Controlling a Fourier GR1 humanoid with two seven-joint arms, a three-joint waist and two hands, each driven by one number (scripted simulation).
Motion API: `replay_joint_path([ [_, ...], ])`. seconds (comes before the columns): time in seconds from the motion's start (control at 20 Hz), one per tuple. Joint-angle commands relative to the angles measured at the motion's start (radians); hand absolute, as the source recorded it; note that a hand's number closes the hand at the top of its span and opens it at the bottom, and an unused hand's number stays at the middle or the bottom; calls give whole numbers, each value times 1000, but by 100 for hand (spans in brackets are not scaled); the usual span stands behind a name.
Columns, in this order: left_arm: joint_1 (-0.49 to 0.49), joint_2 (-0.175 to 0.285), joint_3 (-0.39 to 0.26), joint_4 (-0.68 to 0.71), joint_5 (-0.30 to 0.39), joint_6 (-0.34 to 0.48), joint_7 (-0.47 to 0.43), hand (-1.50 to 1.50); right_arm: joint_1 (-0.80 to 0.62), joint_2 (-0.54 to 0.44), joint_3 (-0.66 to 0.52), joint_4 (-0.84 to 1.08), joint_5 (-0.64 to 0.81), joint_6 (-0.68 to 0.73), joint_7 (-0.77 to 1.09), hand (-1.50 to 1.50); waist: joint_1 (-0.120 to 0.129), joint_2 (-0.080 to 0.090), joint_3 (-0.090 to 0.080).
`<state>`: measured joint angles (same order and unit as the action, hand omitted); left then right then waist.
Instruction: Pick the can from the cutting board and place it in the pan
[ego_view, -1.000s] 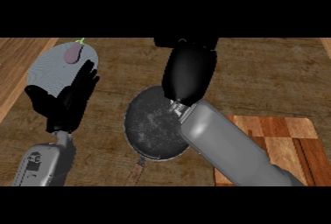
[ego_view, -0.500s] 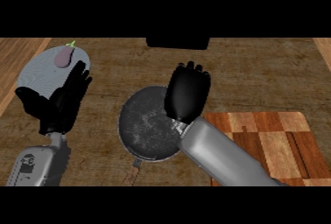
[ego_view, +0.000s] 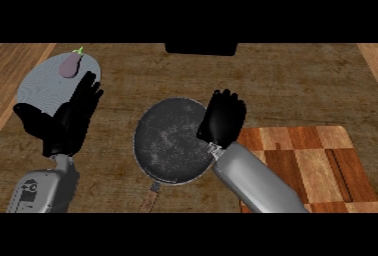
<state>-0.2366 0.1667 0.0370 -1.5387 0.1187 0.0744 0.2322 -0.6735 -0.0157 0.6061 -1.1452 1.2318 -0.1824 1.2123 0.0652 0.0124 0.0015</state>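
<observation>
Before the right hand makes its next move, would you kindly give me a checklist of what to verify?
1. Can located: cannot tell; no can shows anywhere, and it may be hidden.
2. Cutting board in view: not ok; the forearm covers its left part.
3. Pan free to receive: ok; nothing lies in it.
4. Right hand free: ok; open, fingers straight, at the pan's right rim.
5. Left hand out of the way: ok; resting open over the plate, apart from the pan.
</observation>
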Motion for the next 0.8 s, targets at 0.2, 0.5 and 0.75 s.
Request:
replay_joint_path([
  [0.2,-1,-15,-16,-13,-8,8,8,0,97,15,-24,63,-148,-284,183,-150,9,3,1],
  [0.5,38,-1,5,-5,-9,6,-8,0,120,15,-24,-17,-101,-485,102,-150,-24,-9,1],
  [0.75,55,18,35,-42,7,12,16,0,238,15,-57,-151,-63,-693,47,-150,-54,-22,2],
])
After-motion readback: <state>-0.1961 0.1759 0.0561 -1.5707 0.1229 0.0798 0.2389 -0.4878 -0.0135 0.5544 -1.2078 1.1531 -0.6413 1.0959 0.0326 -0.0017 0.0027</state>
